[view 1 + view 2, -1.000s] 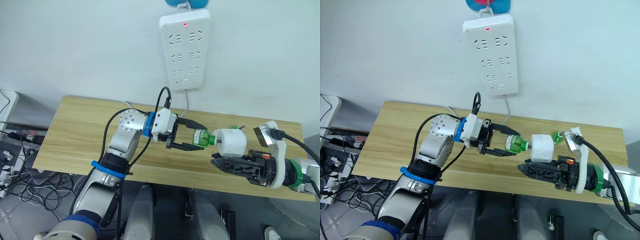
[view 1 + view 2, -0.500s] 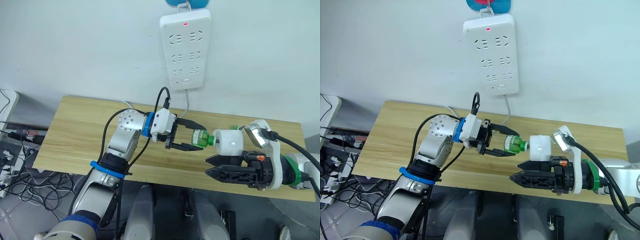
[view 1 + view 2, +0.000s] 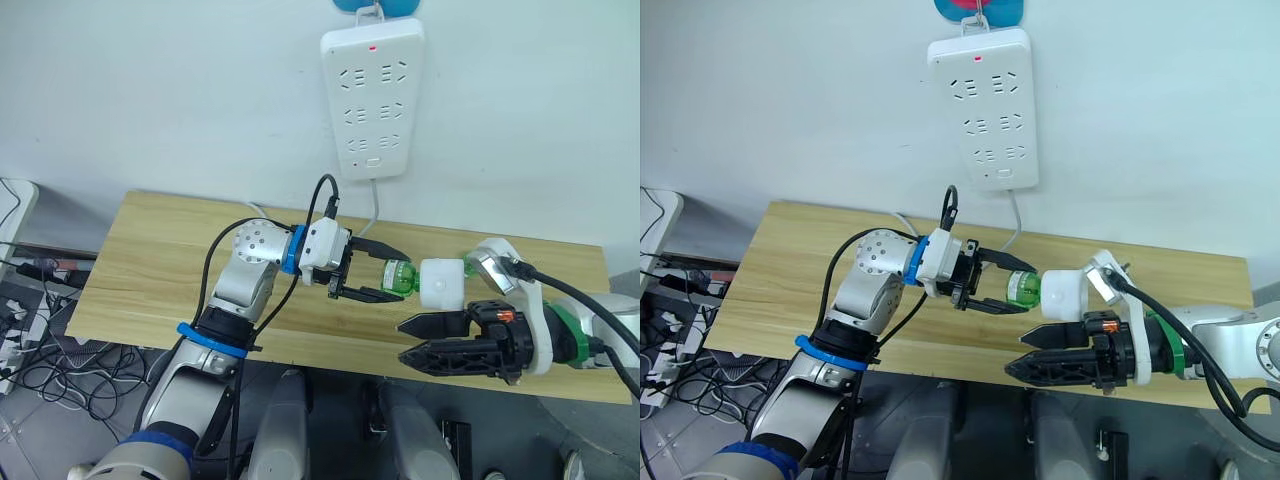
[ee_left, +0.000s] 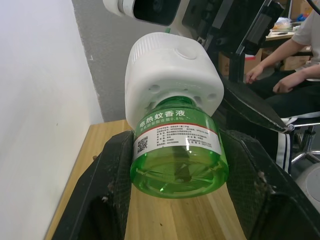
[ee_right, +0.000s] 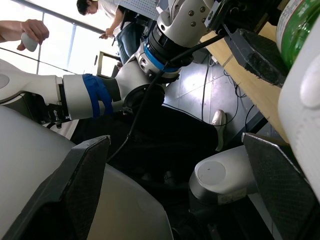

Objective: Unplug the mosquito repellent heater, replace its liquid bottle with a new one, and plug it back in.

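The mosquito repellent heater point(image 3: 440, 283) is a white rounded unit, held out over the table with its green liquid bottle point(image 3: 400, 275) still attached. My left gripper point(image 3: 392, 272) is shut on that bottle. In the left wrist view, the black fingers point(image 4: 107, 195) press on both sides of the labelled bottle point(image 4: 175, 150), with the heater point(image 4: 172, 80) beyond it. My right gripper point(image 3: 408, 342) is open just below and in front of the heater, holding nothing. In the right wrist view, the heater point(image 5: 300, 115) lies at the edge, beside one finger.
A white power strip point(image 3: 372, 100) hangs on the wall above the wooden table point(image 3: 150, 260), its red light on and its cord running down. A small green item point(image 3: 466, 262) lies behind the heater. A person point(image 4: 300, 60) sits beyond the table.
My right gripper has turned a little, still wide open, and it has slid left under the heater. The left gripper still holds the bottle in almost the same place.
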Tool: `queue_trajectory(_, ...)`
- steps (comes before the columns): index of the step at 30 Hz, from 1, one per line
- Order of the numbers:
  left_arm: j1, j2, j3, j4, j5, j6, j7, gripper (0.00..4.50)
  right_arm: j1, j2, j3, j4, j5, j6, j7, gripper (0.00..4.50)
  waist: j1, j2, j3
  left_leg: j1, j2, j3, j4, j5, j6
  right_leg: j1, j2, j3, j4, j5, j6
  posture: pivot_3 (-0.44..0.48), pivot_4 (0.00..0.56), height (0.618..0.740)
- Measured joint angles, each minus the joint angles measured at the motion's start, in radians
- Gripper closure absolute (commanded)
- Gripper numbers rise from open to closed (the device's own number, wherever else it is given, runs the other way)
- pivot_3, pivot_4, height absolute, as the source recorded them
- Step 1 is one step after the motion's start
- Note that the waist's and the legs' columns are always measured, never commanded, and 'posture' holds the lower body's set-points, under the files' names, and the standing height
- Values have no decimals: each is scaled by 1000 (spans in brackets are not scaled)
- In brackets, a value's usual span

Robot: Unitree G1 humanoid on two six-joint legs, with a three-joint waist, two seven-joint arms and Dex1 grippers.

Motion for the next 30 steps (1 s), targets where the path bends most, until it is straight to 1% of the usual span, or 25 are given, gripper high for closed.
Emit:
queue_trajectory(14,0,-7,2,-14,-2,13,22,2246,4,27,-10,17,0,-4,-24,86,0,0,0,0,0,0,0,0,0,0,0,0,0,0,0,32,391,740)
queue_trajectory(23,-1,-22,1,-6,-2,1,27,2246,92,7,-80,13,0,-14,5,86,1,0,0,0,0,0,0,0,0,0,0,0,0,0,0,32,389,740)
queue_trajectory(30,-2,-24,1,17,-2,-6,30,2246,117,5,-82,2,0,-31,5,86,0,0,0,0,0,0,0,0,0,0,0,0,0,0,0,31,391,740)
